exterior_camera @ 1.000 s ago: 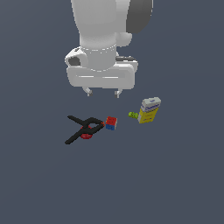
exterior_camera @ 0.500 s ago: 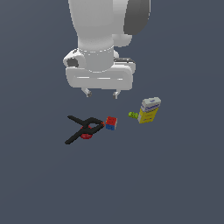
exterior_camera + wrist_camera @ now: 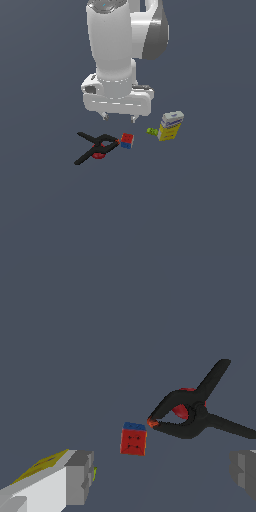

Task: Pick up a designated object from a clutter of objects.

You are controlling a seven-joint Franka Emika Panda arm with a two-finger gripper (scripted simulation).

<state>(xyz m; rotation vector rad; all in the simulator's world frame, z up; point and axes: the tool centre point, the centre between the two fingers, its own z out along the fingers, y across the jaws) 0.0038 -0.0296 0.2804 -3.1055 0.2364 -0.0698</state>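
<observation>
The small red-and-blue cube lies on the grey floor, right beside the tip of the black spring clamp with red parts. In the wrist view the cube shows a red tiled face and a blue one, with the clamp close to it. The yellow-and-white box stands toward the exterior view's right, a tiny green piece beside it. My gripper hangs open and empty above the cube, a little behind it. One finger hides part of the box in the wrist view.
The white arm body rises above the gripper. The floor is a plain dark grey surface all around the objects.
The gripper has moved a little down in the exterior view. The objects have not moved.
</observation>
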